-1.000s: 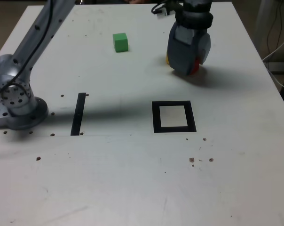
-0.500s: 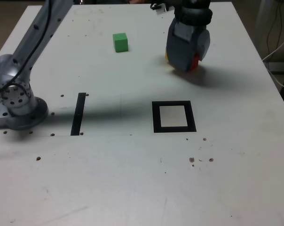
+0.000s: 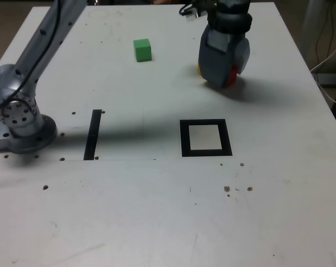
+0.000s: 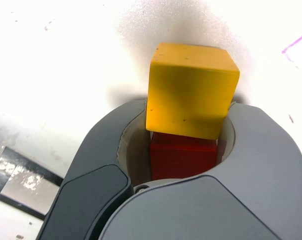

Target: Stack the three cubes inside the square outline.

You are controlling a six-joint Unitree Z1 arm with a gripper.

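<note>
White surface [image 3: 157,211], scuffed and speckled, carrying everything. Grey arm's gripper [image 3: 223,82] hangs near the far right corner; it has shifted a little sideways over the last second, jaws nearly shut on the small red block [image 4: 181,155]. Looks like the carry has not begun. Black square outline with pale centre [image 3: 206,138] mid-surface, nothing in it. Green block [image 3: 142,49] alone toward the far edge. Yellow block [image 4: 191,90] just beyond the red one, mostly hidden behind the gripper from outside; contact unclear.

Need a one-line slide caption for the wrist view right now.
Wrist view: gripper shut on the red cube, yellow cube just beyond it, square outline at the frame's edge.
</note>
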